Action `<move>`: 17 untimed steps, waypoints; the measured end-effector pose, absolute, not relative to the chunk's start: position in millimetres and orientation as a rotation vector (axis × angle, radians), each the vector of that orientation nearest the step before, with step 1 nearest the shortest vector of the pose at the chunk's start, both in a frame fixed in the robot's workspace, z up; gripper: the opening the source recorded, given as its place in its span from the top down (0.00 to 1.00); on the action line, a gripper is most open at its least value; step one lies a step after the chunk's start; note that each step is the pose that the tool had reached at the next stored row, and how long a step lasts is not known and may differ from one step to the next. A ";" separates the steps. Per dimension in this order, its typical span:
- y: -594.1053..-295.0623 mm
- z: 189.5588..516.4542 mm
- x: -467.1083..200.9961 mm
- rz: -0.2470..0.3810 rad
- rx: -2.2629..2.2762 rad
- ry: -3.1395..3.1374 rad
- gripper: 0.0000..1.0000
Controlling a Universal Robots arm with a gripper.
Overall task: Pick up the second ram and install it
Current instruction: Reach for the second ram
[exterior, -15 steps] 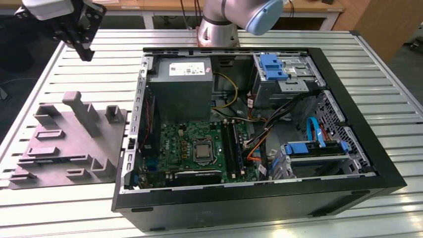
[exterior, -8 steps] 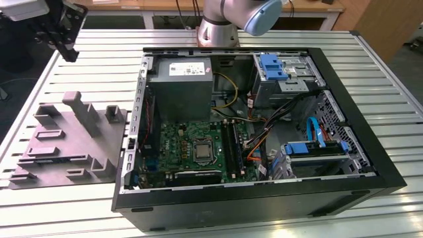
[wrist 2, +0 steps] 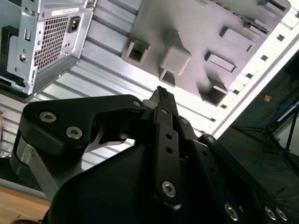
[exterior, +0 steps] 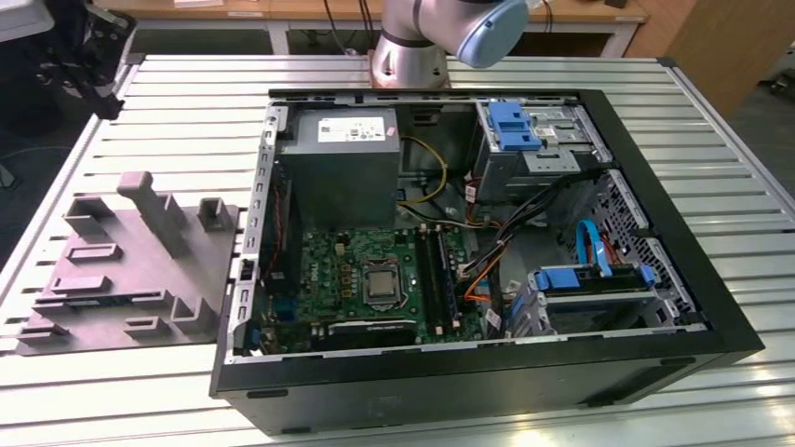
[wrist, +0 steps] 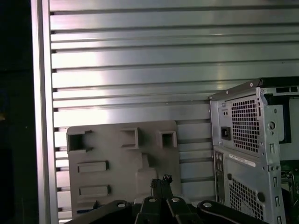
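In the second wrist view the fingers [wrist 2: 161,99] are pressed together with nothing between them, facing the grey tray [wrist 2: 196,28] on the ribbed surface [wrist 2: 112,42]. In the exterior view the ram [exterior: 434,268] stands in a motherboard [exterior: 335,270] slot inside the case [exterior: 497,386]. The print on the power supply's white label [exterior: 354,128] is too small to read.

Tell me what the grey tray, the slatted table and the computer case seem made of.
Grey tray: matt, uniform grey with moulded pockets and posts, likely plastic. Table: bright ribbed slats with soft reflections, apparently extruded aluminium. Computer case: bare silvery sheet with punched vent holes, likely steel; its outer shell is black, painted or plastic, unclear.
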State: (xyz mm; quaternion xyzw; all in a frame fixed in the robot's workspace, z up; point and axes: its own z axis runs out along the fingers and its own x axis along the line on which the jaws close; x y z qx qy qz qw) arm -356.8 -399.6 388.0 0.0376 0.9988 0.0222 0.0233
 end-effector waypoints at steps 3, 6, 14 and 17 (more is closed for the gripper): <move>-401.1 386.8 -364.3 0.069 0.117 3.092 0.90; -404.5 385.6 -371.5 0.069 0.116 3.092 0.90; -419.2 382.6 -385.4 0.069 0.117 3.092 0.90; -426.5 381.1 -388.8 0.069 0.117 3.092 0.90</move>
